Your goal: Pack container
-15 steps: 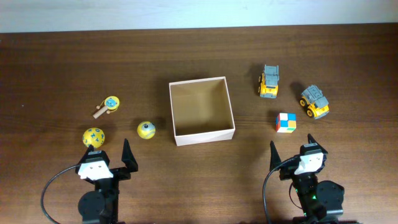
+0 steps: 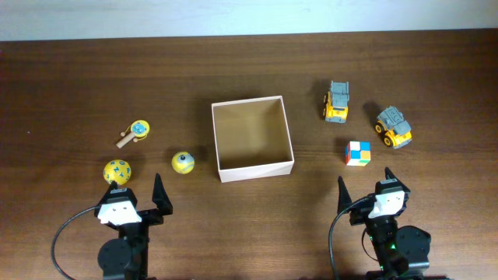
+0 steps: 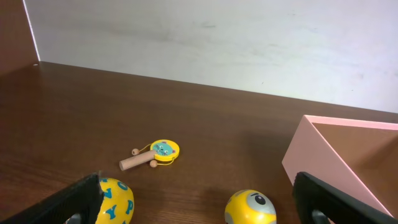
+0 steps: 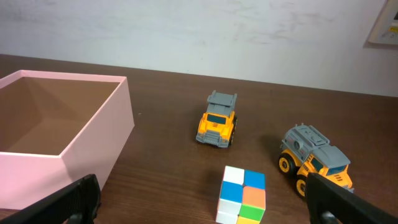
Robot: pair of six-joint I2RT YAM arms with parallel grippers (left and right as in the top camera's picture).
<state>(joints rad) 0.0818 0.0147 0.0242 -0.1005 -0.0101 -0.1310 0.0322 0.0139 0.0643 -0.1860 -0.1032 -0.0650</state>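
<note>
The container (image 2: pixel 257 169) is a square, shallow cardboard box, empty, at the table's middle; it also shows in both wrist views (image 3: pixel 323 155) (image 4: pixel 62 177). Left of it lie a small wooden drum toy (image 2: pixel 137 131) (image 3: pixel 155 152), a yellow lettered ball (image 2: pixel 117 171) (image 3: pixel 118 200) and a yellow ball with an eye (image 2: pixel 183 162) (image 3: pixel 250 208). To its right stand two yellow-grey trucks (image 2: pixel 337 101) (image 2: pixel 394 127) and a colour cube (image 2: pixel 358 152) (image 4: pixel 244 196). My left gripper (image 2: pixel 138 193) (image 3: pixel 202 208) and right gripper (image 2: pixel 366 188) (image 4: pixel 200 211) are open and hold nothing, near the front edge.
A pale wall (image 3: pixel 217 43) runs behind the dark wooden table (image 2: pixel 249 70). Bare wood lies between the container and each group of toys, and along the back of the table.
</note>
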